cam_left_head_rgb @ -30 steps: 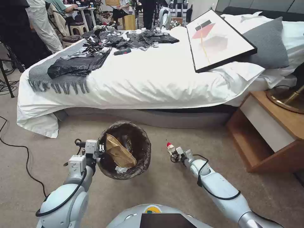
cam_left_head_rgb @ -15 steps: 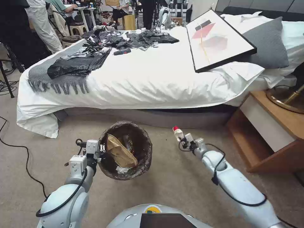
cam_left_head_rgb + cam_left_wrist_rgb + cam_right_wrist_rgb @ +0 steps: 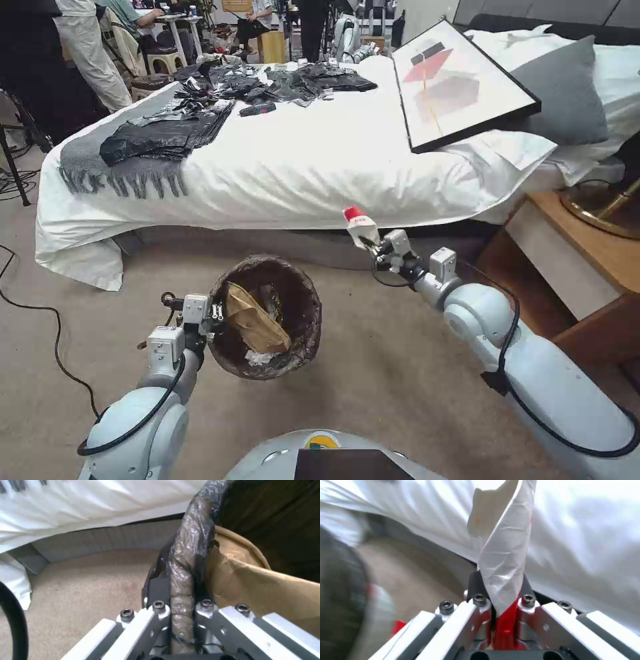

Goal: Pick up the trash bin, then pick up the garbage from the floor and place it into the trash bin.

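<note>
We are in the carrying step: the bin (image 3: 267, 319) is already off the floor, and one piece of garbage is on its way to it. Our left gripper (image 3: 211, 313) has its fingers (image 3: 159, 610) closed tight on the bag-wrapped rim, holding the bin low in front of us with its mouth tilted toward us. Inside we see a brown paper bag (image 3: 253, 325) and a bit of white tissue (image 3: 255, 357).

Our right gripper (image 3: 371, 243) is raised near the edge of the bed (image 3: 300, 167), up and to the right of the bin, well apart from its mouth. Its fingers (image 3: 482, 605) are pinched flat on a crushed red-white cup (image 3: 359, 223), which sticks up beyond them.

Next, we judge, the cup must travel left and down until it hangs over the bin's opening, clear of the rim. Only then should the right fingers open. Since the cup is light and crumpled, it may cling to a finger, so releasing it low over the mouth looks safest.
</note>
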You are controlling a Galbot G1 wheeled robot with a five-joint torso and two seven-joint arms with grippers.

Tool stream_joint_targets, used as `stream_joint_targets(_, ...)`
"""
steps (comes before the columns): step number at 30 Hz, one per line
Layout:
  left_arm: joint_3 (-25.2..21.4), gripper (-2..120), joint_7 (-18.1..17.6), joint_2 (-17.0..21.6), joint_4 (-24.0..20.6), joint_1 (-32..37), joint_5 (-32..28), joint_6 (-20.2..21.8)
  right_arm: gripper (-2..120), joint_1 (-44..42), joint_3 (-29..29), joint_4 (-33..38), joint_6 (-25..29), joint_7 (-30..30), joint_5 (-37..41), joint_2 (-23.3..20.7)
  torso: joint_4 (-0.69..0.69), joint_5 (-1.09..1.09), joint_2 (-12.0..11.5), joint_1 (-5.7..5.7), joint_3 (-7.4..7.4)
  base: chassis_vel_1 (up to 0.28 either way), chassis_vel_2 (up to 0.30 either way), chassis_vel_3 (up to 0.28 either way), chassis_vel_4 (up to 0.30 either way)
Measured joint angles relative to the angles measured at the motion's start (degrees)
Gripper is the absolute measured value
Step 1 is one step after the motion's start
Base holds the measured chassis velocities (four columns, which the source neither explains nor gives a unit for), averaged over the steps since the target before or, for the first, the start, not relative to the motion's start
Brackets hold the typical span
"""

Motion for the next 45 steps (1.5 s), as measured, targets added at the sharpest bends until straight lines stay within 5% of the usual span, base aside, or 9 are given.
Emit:
stream_joint_targets(17,0.66,2,-0.02,0.23,1.10,-0.85,0.04,0.34,0,8.33,-12.41,12.65,-5.52,1.18,9.42,-1.52,-0.02,0.00,0.00,0.00,0.00,0.000,0.000,0.000,0.000)
stream_joint_targets(45,1.36,2,-0.01,-0.30,1.41,-1.43,0.35,0.34,0,10.66,-25.48,10.39,-6.83,2.28,5.23,0.77,-0.01,0.00,0.00,0.00,0.00,0.000,0.000,0.000,0.000)
